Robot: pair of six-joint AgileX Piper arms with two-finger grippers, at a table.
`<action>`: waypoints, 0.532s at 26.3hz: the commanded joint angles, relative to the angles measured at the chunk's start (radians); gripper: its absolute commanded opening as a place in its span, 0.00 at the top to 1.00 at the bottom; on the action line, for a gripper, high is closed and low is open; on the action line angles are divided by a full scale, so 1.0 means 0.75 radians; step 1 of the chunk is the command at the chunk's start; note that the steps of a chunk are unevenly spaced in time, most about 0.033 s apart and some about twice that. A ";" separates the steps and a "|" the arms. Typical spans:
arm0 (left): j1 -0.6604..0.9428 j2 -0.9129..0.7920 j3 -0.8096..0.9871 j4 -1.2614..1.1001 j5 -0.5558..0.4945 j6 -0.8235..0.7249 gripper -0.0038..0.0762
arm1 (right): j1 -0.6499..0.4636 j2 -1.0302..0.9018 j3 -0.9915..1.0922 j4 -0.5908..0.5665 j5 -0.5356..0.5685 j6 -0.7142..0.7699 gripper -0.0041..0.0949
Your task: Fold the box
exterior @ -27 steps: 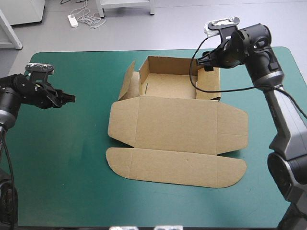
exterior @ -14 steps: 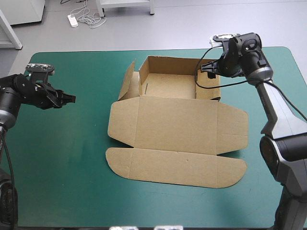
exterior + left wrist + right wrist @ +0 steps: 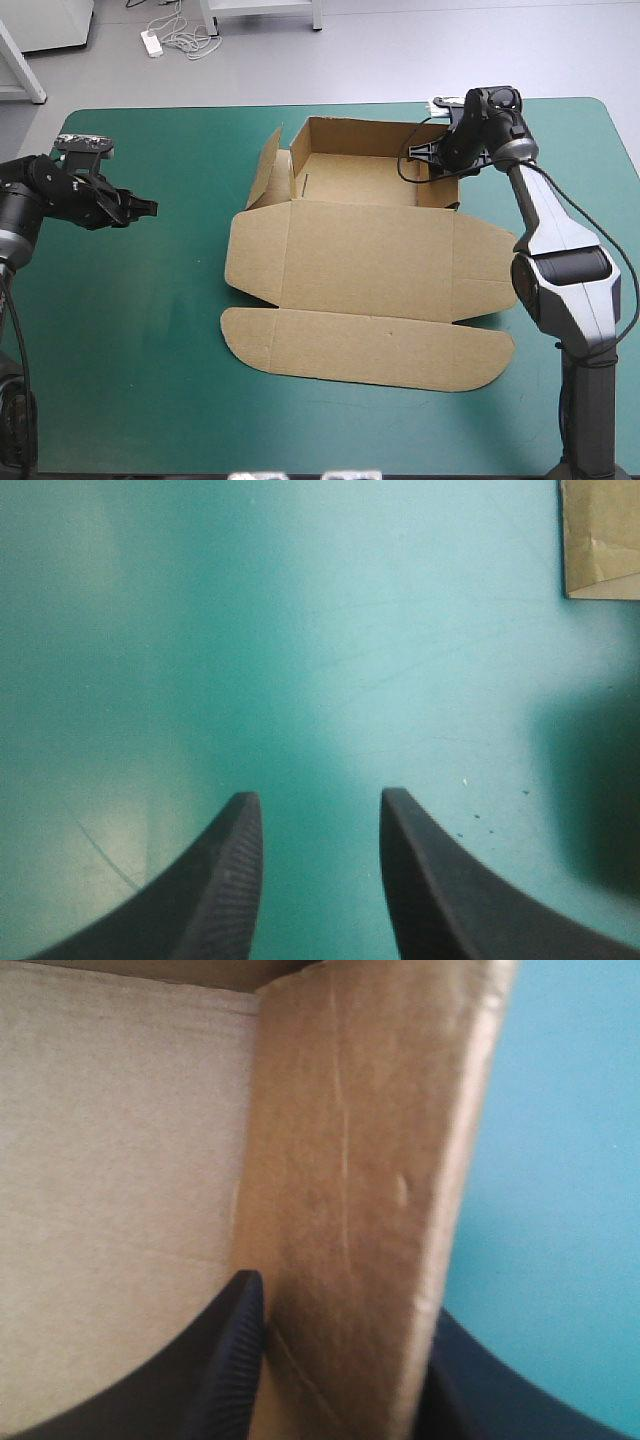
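The brown box lies mid-table as an open tray at the back, with its lid flat toward the front. Its left side flap leans outward. My right gripper is down at the tray's right wall. In the right wrist view the gripper is open and astride that wall, with one finger inside over the tray floor. My left gripper hovers well left of the box, open over the cover, with only a box corner ahead of it.
The teal-green cover stretches between my left gripper and the box and along the table's front. The table's far edge runs close behind the tray.
My right gripper has come down and toward the tray from above, and now straddles its right wall. The left arm and the box have not moved.
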 commanded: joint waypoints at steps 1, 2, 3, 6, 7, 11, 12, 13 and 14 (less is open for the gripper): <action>-0.005 -0.059 -0.035 -0.024 -0.035 -0.003 0.60 | -0.006 -0.079 -0.049 0.021 0.004 -0.039 0.82; -0.005 -0.059 -0.035 -0.024 -0.032 -0.003 0.60 | -0.006 -0.079 -0.057 0.006 0.004 -0.067 0.95; -0.005 -0.059 -0.035 -0.022 -0.030 -0.003 0.60 | -0.006 -0.084 -0.059 -0.019 0.004 -0.064 0.98; -0.005 -0.059 -0.035 -0.022 -0.022 -0.003 0.61 | -0.006 -0.099 -0.084 -0.038 0.004 -0.064 0.97; -0.005 -0.059 -0.035 -0.022 -0.020 -0.003 0.61 | -0.006 -0.117 -0.108 -0.026 0.004 -0.064 0.97; -0.005 -0.059 -0.035 0.006 -0.031 -0.003 0.61 | -0.006 -0.177 -0.133 -0.014 -0.020 -0.084 0.97; -0.005 -0.059 -0.035 0.027 -0.034 -0.010 0.61 | -0.012 -0.200 -0.133 -0.011 -0.028 -0.084 0.97; -0.005 -0.059 -0.035 0.044 -0.040 -0.022 0.61 | -0.019 -0.221 -0.133 0.002 -0.032 -0.090 0.97; -0.005 -0.059 -0.035 0.047 -0.043 -0.021 0.61 | -0.025 -0.238 -0.133 0.002 -0.035 -0.096 0.97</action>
